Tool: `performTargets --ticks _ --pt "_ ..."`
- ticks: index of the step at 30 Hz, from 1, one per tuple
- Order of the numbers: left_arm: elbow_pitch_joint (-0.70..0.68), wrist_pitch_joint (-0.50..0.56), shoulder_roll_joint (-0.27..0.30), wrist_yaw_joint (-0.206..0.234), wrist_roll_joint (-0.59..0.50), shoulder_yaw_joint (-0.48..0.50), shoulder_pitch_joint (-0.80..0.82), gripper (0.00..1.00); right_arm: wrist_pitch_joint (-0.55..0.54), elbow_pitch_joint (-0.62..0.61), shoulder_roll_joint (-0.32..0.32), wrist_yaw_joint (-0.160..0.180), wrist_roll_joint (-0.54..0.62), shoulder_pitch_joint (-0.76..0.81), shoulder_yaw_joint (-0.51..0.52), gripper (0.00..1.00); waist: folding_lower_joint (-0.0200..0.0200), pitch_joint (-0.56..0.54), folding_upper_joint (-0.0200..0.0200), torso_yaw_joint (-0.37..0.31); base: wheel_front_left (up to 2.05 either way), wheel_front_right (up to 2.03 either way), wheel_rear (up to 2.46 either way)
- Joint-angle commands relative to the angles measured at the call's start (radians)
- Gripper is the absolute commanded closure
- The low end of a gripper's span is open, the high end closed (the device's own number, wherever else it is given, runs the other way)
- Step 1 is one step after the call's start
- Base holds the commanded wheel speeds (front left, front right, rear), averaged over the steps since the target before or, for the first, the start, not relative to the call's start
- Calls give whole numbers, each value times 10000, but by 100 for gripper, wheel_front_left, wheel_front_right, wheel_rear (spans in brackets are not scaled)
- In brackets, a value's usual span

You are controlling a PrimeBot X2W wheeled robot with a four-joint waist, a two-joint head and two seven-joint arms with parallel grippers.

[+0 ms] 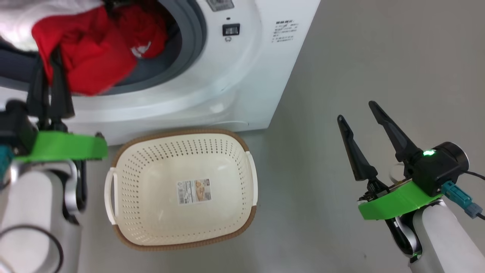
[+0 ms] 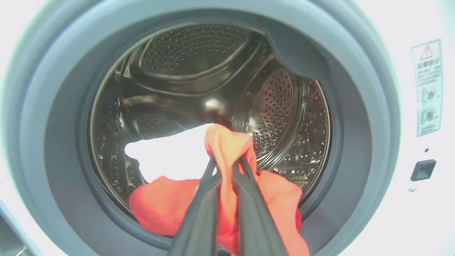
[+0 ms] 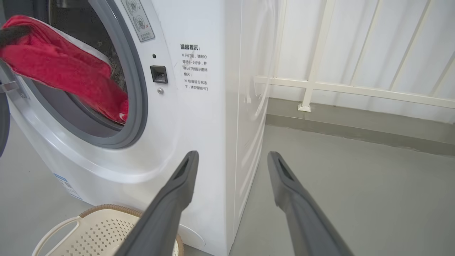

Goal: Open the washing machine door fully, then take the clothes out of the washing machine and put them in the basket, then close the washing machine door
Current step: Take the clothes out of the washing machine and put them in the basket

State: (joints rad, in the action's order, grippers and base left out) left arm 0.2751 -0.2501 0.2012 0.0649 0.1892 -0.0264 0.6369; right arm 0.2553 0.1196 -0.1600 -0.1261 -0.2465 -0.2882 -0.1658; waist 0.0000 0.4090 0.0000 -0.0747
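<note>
Head view: the basket [image 1: 182, 132] stands on the floor just before the washing machine [image 1: 235, 83], with a printed label sticker [image 1: 194, 191] on its bottom (print too small to read).

Left wrist view: the left gripper [image 2: 228, 159] is clamped on the red clothes [image 2: 163, 202] at the mouth of the drum [image 2: 199, 67].

Right wrist view: the right gripper [image 3: 233, 154] is spread wide and holds nothing. The machine's notice [image 3: 194, 67] is headed "温馨提示".

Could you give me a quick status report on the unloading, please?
Left hand shut on the clothes, at the washing machine mouth. Right hand open, holding nothing. Basket below, no clothes in it; path looks clear.
</note>
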Motion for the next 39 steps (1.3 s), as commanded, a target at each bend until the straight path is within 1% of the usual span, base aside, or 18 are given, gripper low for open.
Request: performTargets --ticks 1,8,14,19,24,29,30,35,39 --pt "-629 -115 267 124 -140 360 -391 100 65 -187 -28 -46 -124 201 -154 0 0 -338 0 21 0 0 0" --pt "-2134 -116 9 212 -383 343 -1741 100 65 -132 17 -46 -115 411 -87 0 0 -838 0 100 0 0 0" --pt "-2859 -116 -152 302 -473 256 -2460 100 65 -148 75 -46 -133 535 -85 0 0 -1140 0 86 0 0 0" --pt "-3564 -38 -329 351 -520 -14 -3289 100 65 -170 177 -46 -166 645 -49 0 0 -1241 0 49 0 0 0" --pt "-3877 -43 -483 433 -493 -125 -3819 100 65 -235 258 -46 -230 750 25 0 0 -1219 0 32 0 0 0" --pt "-3563 -76 -836 435 -214 -325 -4389 100 65 -383 259 -46 -269 779 124 0 0 -1002 0 -14 0 0 0" --pt "-3225 -85 -945 405 -105 -426 -4445 100 65 -425 250 -46 -260 750 140 0 0 -869 0 -8 0 0 0" --pt "-2087 -107 -1098 388 53 -462 -4227 100 65 -449 249 -46 -208 617 16 0 0 -502 0 -65 0 0 0" --pt "-1013 -112 -1188 202 251 -463 -3829 100 65 -522 262 -46 -185 457 -64 0 0 -114 0 -170 0 0 0"
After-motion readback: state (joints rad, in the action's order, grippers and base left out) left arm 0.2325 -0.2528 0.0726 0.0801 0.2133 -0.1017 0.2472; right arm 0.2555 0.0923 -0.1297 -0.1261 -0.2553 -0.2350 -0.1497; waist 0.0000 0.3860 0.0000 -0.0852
